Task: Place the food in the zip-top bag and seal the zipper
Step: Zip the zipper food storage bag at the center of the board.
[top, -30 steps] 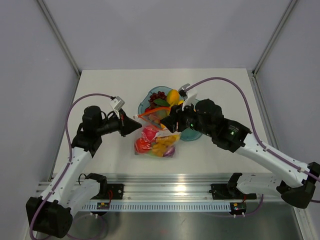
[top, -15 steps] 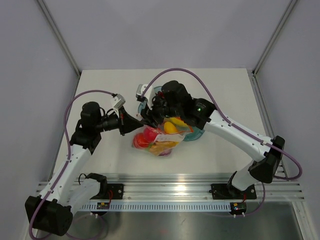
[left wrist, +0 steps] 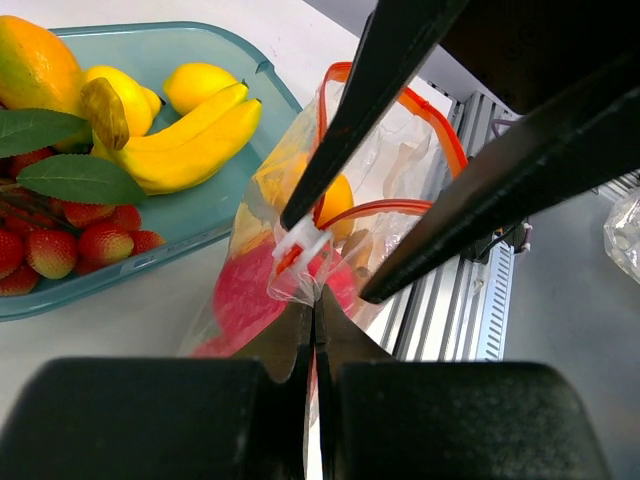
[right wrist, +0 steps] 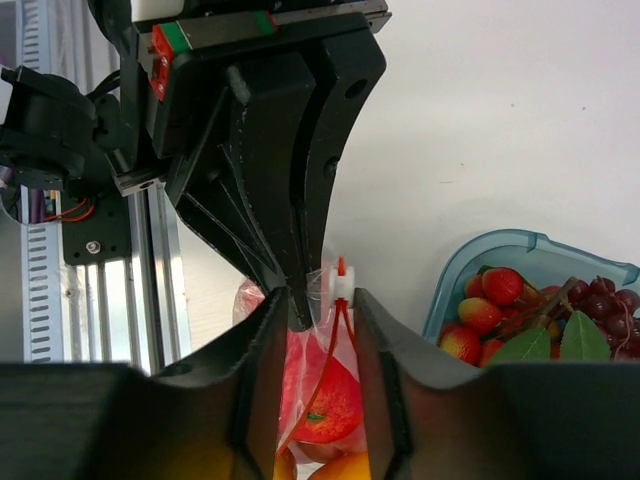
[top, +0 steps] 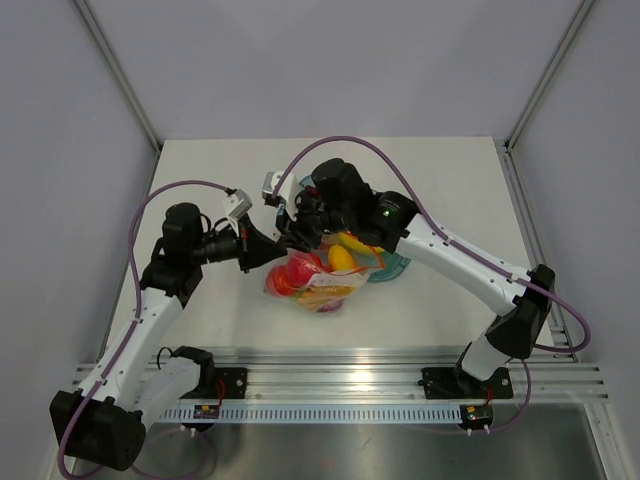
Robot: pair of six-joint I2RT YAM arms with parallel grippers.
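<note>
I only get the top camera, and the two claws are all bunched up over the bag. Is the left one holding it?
Observer: Yes. The left wrist view shows the left gripper shut on a corner of the zip-top bag.
Operator: What's the right claw doing?
Observer: The right gripper has its fingers apart, one on each side of the white slider on the bag's edge.
Operator: Is it zipped?
Observer: No. The zipper is not sealed: its two orange-red strips stand apart, so the mouth is open.
</note>
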